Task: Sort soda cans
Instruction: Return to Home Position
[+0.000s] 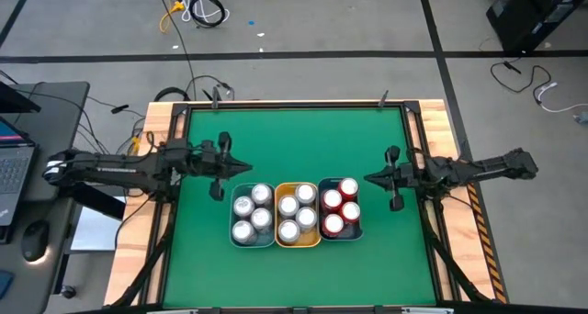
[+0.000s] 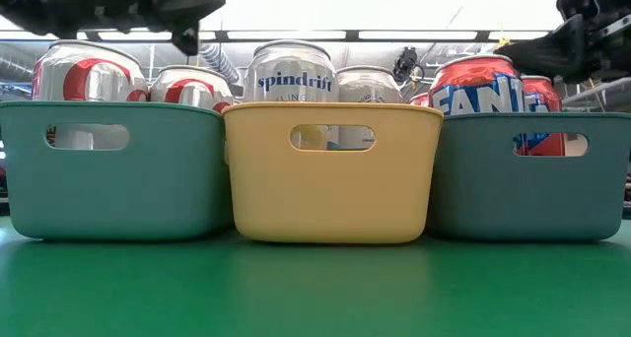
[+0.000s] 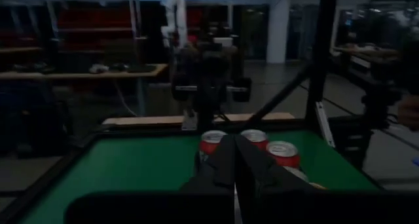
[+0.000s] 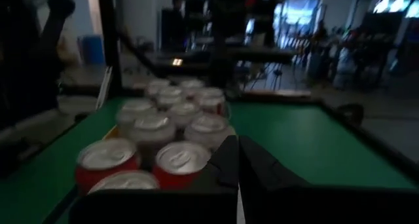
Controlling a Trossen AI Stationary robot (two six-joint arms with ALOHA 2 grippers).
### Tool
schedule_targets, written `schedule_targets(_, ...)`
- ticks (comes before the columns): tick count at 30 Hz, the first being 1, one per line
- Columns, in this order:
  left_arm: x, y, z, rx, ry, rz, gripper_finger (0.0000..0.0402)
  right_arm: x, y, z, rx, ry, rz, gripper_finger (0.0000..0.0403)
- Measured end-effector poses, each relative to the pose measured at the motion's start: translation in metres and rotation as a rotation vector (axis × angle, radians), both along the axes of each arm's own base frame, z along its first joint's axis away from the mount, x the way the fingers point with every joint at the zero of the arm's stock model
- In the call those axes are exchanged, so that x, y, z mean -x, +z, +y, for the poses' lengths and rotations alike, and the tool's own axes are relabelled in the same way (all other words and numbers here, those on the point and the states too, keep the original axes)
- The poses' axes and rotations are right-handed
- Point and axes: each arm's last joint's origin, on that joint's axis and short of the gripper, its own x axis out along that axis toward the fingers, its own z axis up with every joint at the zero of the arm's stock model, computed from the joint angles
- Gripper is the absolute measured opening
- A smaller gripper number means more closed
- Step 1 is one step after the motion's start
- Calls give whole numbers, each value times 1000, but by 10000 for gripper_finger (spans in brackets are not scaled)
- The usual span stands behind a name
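Three bins stand side by side mid-table, each holding several upright soda cans. The left teal bin (image 1: pixel 253 215) holds silver cans with red markings (image 2: pixel 87 73). The yellow bin (image 1: pixel 297 215) holds silver-white cans (image 2: pixel 289 73). The right teal bin (image 1: pixel 341 209) holds red cans (image 1: pixel 341 207), also seen in the low view (image 2: pixel 480 86). My left gripper (image 1: pixel 248 168) hovers shut just left of and beyond the bins; its wrist view shows the shut fingers (image 3: pixel 234 155) with red cans (image 3: pixel 213 142) past them. My right gripper (image 1: pixel 366 178) hovers shut just right of the red cans; its fingers (image 4: pixel 237 155) point over the can tops (image 4: pixel 182 157).
Green table surface (image 1: pixel 294 135) lies open beyond the bins and in front of them (image 1: pixel 294 273). Wooden side rails (image 1: pixel 158 130) and a black frame border the table. The bins' walls (image 2: pixel 330 169) stand touching one another in a row.
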Motion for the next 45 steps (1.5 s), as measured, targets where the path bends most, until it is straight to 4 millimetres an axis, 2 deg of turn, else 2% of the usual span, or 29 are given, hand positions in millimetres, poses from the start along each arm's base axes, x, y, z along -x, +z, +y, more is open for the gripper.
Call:
schedule_targets(8, 19, -12, 3, 9, 60, 41, 1, -1, -13, -4, 1, -26, 0, 0)
schedule_targets(14, 35, -21, 10, 36, 118, 96, 1, 4, -23, -10, 19, -88, 100, 0)
schedule_targets(18, 52, -38, 12, 33, 149, 38, 1, 9, -18, -14, 32, -54, 38, 0)
schedule_targets(21, 63, -55, 13, 48, 164, -27, 1, 13, -15, -20, 59, -90, -5, 0)
schedule_targets(26, 73, -79, 15, 71, 133, -50, 1, 14, -13, -30, 61, -126, -22, 0)
schedule_targets(31, 79, -84, 20, 63, 183, -7, 1, 14, -15, -39, 34, -144, 1, 0)
schedule_targets(39, 80, -82, 22, 18, 228, -28, 1, 11, -26, -52, -59, -237, 123, 0)
schedule_targets(45, 80, -84, 22, 34, 220, -9, 1, 6, -34, -52, -116, -152, 193, 0)
